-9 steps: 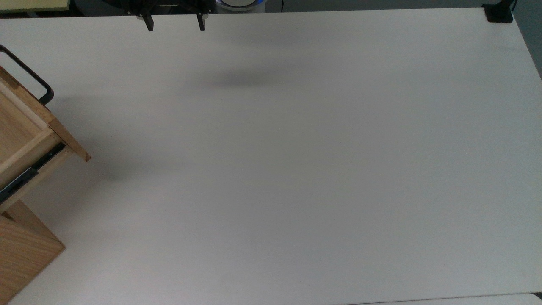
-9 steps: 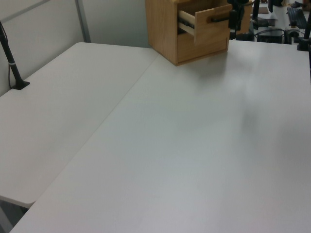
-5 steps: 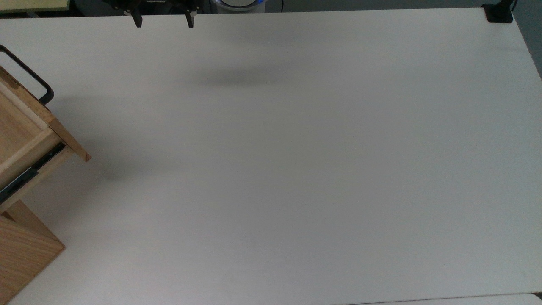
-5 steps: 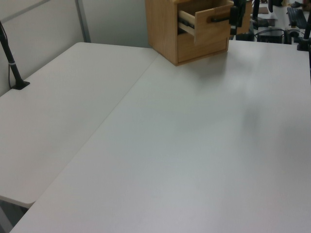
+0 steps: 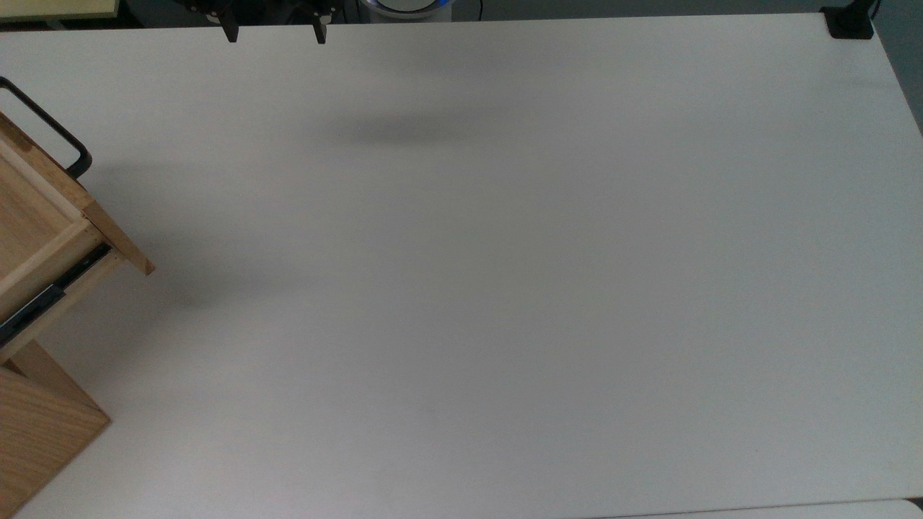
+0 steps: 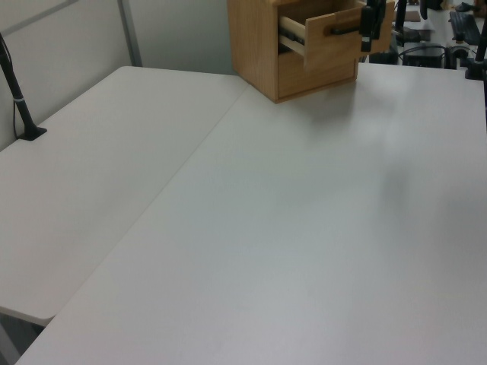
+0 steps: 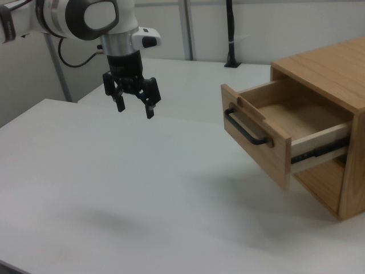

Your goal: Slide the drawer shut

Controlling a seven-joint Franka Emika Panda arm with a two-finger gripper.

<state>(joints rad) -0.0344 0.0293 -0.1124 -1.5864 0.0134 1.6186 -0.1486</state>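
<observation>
Approach step: empty hand (image 7: 134,107) hovering fingers spread, well apart from drawer (image 7: 274,123) pulled out of cabinet (image 7: 336,85) above surface (image 7: 142,188); next, reaching black handle (image 7: 245,128) and pushing inward.

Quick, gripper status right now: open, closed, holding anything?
Gripper: open, holding nothing, hanging above the table, well clear of the pulled-out drawer.
</observation>
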